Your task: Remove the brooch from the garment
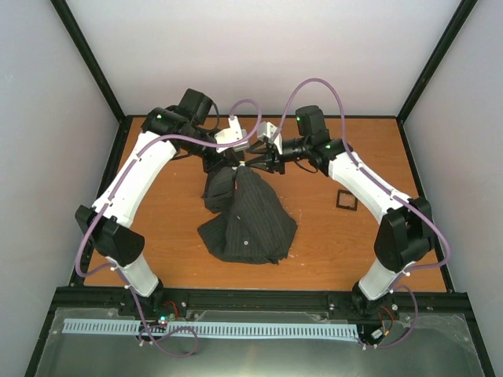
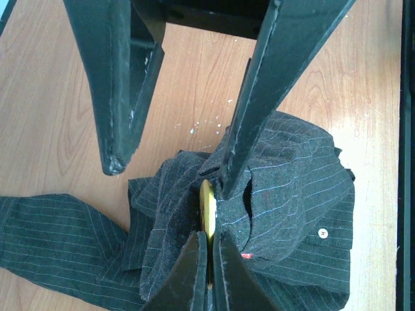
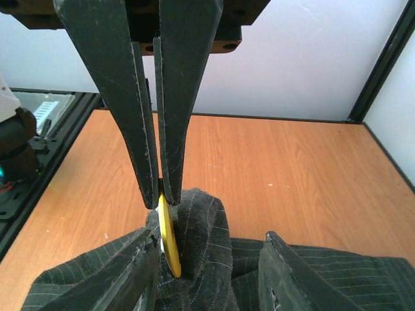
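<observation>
You'll find the shirt (image 1: 247, 224) heaped in the middle of the table (image 1: 330, 251), its far end raised. On that raised fold sits the brooch (image 2: 207, 201), between the tips of the left gripper (image 2: 209, 243). The right gripper (image 2: 170, 178) straddles the fold. The tray (image 1: 346, 200) lies right of the shirt, apart.

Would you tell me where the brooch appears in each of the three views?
Top external: a small glint between the gripper tips, just above the shirt's lifted top.
Left wrist: brooch low centre, edge-on in the shut left gripper.
Right wrist: brooch low, left of centre, below that gripper's tips.
Shared landmark: the shirt.
</observation>
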`<state>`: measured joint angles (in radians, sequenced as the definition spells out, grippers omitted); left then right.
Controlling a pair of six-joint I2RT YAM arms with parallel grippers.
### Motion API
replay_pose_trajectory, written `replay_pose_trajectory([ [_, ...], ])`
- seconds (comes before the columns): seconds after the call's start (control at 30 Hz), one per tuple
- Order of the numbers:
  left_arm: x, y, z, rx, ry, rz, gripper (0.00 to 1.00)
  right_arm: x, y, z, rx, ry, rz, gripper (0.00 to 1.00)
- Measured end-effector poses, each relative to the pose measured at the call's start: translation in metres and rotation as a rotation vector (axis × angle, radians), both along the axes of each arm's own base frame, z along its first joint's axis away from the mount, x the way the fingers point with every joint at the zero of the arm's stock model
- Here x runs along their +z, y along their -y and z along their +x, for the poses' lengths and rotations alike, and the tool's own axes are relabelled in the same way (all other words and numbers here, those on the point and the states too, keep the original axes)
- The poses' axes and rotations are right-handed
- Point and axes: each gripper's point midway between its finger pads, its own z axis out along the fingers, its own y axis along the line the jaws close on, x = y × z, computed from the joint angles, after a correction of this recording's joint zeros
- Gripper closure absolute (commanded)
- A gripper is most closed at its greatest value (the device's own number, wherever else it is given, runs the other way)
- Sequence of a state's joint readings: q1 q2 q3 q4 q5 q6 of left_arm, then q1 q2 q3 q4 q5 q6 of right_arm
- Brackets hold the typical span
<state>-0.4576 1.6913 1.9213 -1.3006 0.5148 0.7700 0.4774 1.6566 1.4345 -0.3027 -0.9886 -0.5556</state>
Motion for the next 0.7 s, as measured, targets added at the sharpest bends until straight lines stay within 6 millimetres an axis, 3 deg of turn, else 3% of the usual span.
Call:
replay_pose_trajectory([
  [0.13,0.0,0.0,-0.001,-0.002,-0.002,-0.003,0.99,-0.005,-0.003,0.0,0.027,-0.041,-0.011,0.62],
  [0.27,0.0,-0.001,0.001,0.004,0.003,0.003,0.99,-0.006,-0.006,0.0,0.053,-0.065,-0.014,0.83],
  [0.33,-0.001,-0.001,0.002,0.006,0.005,0.007,0.99,-0.006,-0.006,-0.003,0.065,-0.087,-0.014,0.88],
  [0.5,0.002,-0.002,0.003,0.008,0.014,0.005,0.99,-0.003,-0.009,-0.006,0.087,-0.105,-0.01,0.76],
  [0.6,0.003,0.0,0.003,0.004,0.013,0.001,0.99,-0.002,-0.01,-0.006,0.09,-0.103,-0.01,0.78],
  [0.63,0.003,0.0,0.003,0.004,0.013,0.0,0.99,-0.001,-0.011,-0.007,0.092,-0.102,-0.01,0.82],
  [0.67,0.004,0.0,0.003,0.003,0.012,-0.001,0.99,-0.001,-0.012,-0.007,0.095,-0.101,-0.01,0.94],
  [0.7,0.004,0.0,0.003,0.004,0.013,0.0,0.99,-0.001,-0.013,-0.009,0.1,-0.104,-0.009,0.97],
])
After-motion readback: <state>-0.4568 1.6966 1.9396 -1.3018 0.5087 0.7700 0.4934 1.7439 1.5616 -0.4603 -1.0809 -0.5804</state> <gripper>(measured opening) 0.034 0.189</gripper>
